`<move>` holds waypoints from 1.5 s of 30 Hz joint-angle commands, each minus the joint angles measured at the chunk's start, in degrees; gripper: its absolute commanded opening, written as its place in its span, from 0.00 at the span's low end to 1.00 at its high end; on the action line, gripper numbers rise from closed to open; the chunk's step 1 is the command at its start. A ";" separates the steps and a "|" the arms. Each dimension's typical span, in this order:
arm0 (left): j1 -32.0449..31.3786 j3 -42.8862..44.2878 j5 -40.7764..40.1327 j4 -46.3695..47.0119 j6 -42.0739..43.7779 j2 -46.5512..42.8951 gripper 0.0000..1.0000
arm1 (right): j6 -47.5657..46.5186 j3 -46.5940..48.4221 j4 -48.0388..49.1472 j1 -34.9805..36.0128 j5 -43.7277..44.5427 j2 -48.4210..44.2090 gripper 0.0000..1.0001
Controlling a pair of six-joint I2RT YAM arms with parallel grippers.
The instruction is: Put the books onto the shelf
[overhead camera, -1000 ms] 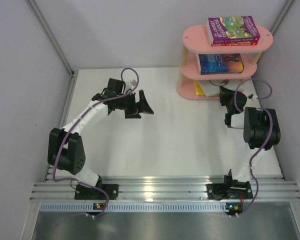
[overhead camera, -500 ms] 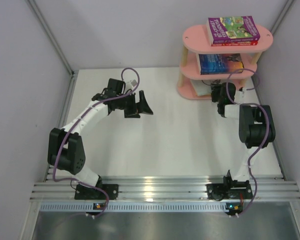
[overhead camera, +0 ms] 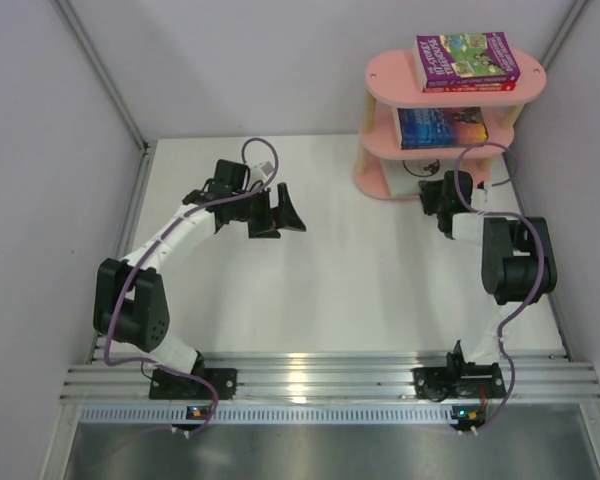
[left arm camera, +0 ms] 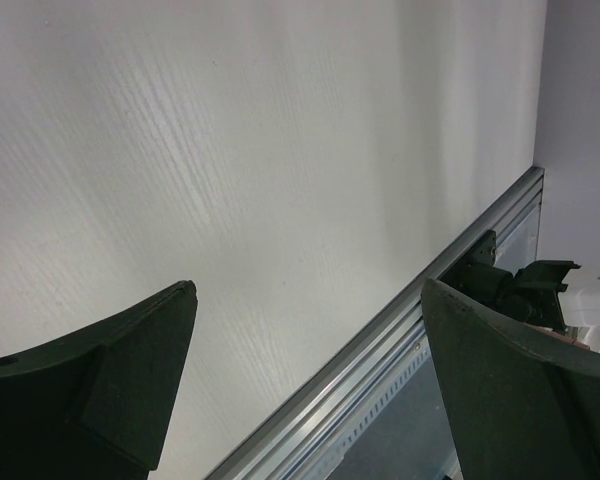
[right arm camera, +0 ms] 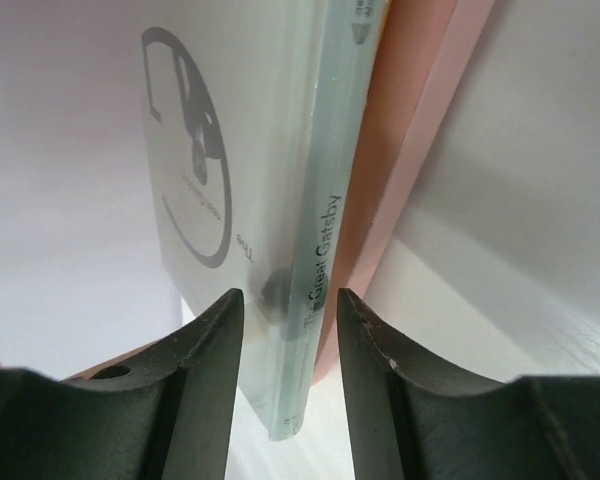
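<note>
Right gripper (overhead camera: 436,192), seen from above, reaches to the bottom tier of the shelf (overhead camera: 380,75), a glossy pink unit of oval boards on pale posts at the table's (overhead camera: 330,280) far right. Its jaws are hidden there. A purple-green book (overhead camera: 467,55) lies flat on the top board. The left gripper (overhead camera: 280,212) hangs spread wide, holding nothing.

From the left wrist we see blunt dark fingers (left arm camera: 130,370) far apart over faintly grained white tabletop.

From the right wrist we see matte black fingers (right arm camera: 205,380), partly parted, straddling the smooth pale grey-green book (right arm camera: 270,150). Its spine reads "The Great Gatsby". Slim gaps show on both sides, so nothing is gripped. Pink shelf board sits just beside it. The book's far end is cut off.
</note>
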 commanded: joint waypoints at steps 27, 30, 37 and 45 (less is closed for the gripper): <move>0.04 0.05 0.86 1.99 0.13 -3.66 0.99 | 14.64 -8.79 15.08 1.26 11.95 -2.02 0.00; 0.04 -0.13 0.42 1.91 0.31 -3.84 0.99 | 15.61 -8.44 14.38 2.14 13.79 -2.37 0.00; 0.04 -0.13 0.24 1.64 0.31 -3.84 0.99 | 16.23 -5.11 12.27 3.46 15.20 -1.50 0.00; 0.04 -0.48 -0.02 1.64 0.31 -3.66 0.99 | 16.67 -1.33 11.56 4.34 14.68 0.35 0.00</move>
